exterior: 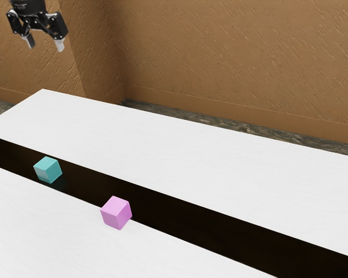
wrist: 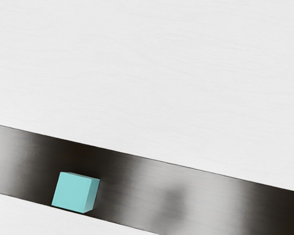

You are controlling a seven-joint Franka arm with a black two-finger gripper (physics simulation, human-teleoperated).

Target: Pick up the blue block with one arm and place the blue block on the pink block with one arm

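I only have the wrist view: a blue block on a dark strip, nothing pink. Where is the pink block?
Observer: The pink block sits at the edge of the same dark strip, to the exterior view's right of the blue block and apart from it.
Operator: Anything on top of it?
Observer: No, its top face is bare.
Operator: And the gripper?
Observer: The gripper hangs high above the table, open and holding nothing.
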